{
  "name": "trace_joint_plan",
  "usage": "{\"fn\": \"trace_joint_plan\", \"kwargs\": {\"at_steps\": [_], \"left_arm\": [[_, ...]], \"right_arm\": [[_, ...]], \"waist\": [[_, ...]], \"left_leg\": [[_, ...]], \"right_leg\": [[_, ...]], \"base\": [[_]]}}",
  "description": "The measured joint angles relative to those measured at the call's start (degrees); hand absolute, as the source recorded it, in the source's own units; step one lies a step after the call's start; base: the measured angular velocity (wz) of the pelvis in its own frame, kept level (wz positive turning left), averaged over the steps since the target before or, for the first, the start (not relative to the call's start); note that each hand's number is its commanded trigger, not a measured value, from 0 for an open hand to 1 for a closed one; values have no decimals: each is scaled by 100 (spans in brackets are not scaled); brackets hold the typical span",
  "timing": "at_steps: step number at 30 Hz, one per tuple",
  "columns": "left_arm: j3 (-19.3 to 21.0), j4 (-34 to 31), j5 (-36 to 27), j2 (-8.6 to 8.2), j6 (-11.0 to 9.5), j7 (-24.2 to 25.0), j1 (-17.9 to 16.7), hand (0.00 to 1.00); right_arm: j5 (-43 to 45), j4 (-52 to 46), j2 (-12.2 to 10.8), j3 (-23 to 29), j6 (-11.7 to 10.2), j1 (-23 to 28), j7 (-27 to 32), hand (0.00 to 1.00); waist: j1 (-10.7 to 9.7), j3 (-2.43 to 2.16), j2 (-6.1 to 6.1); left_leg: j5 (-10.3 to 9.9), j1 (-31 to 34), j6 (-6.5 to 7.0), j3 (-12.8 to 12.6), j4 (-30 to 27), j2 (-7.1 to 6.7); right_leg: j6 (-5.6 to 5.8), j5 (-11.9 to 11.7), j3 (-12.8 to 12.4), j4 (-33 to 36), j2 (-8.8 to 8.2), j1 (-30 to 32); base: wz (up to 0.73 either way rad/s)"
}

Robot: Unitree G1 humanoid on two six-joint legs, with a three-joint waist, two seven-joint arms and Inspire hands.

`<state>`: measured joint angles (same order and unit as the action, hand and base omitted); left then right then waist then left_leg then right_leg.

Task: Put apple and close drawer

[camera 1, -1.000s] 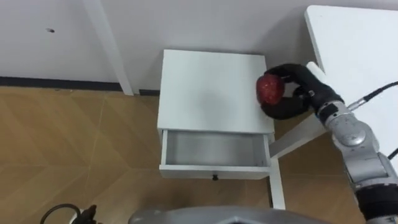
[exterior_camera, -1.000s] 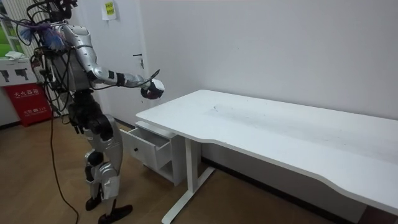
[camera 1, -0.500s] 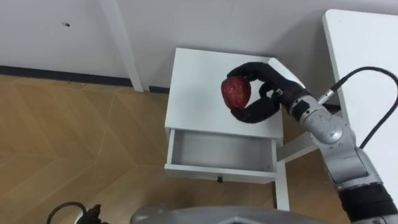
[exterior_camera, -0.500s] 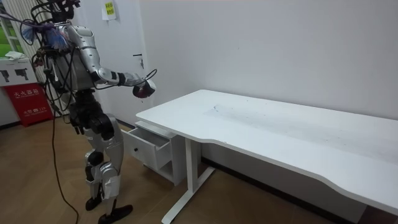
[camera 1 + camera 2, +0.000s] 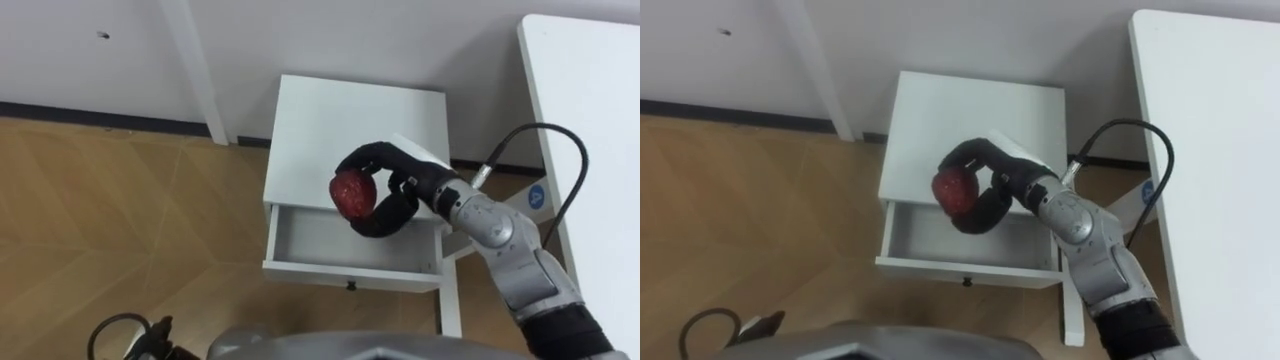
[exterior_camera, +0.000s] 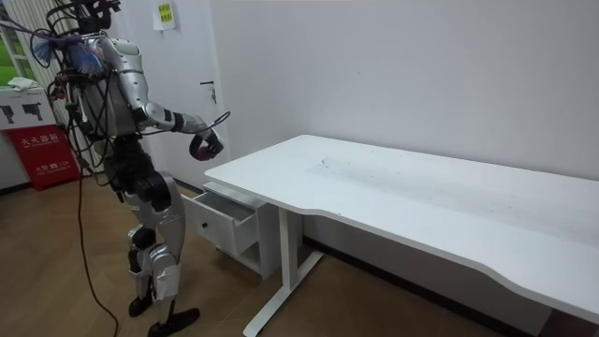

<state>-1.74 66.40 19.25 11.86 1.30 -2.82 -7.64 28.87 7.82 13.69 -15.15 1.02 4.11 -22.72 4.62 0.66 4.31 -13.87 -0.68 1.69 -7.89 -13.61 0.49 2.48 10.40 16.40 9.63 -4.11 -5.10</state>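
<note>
A: We count one apple (image 5: 350, 192), red, and one hand at work, the right hand (image 5: 402, 185).

B: Add one drawer (image 5: 345, 274), one small white cabinet (image 5: 350, 115) that houses it, and one long white desk (image 5: 590, 100) off to the hand's right.

A: Look at that hand. The dark fingers (image 5: 362, 156) arch over the top of the apple and the thumb hooks in from underneath. It's a fingertip grip and nothing is spread.

B: Agreed, we're seeing it curled to pinch the fruit. The apple sits at the hand's left side, held at the fingertips and touching nothing else.

A: From the eye views, the apple lines up over the cabinet's front edge. The pulled-out drawer lies directly below the hand, on the side nearer the robot.

B: Those head views also give us the inside of the drawer, a pale tray open to the top, with a small dark knob on its front.

A: The room view tells us about height. The hand (image 6: 210, 145) hangs in the air well above the drawer (image 6: 223, 223), with the apple (image 6: 198, 148) a red spot in its grip.

B: It also shows us the robot upright on both feet, just beside the cabinet at the desk's end, with its right arm reaching forward.
</note>
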Motion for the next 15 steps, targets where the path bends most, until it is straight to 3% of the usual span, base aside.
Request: {"fn": "trace_joint_plan", "kwargs": {"at_steps": [15], "left_arm": [[-185,3,-123,21,10,85,31,0]], "right_arm": [[30,121,-5,-45,33,5,-37,0]], "waist": [[-15,10,18]], "left_leg": [[0,1,0,23,-12,-3]], "right_leg": [[0,0,65,-1,-5,-23]], "base": [[1]]}}
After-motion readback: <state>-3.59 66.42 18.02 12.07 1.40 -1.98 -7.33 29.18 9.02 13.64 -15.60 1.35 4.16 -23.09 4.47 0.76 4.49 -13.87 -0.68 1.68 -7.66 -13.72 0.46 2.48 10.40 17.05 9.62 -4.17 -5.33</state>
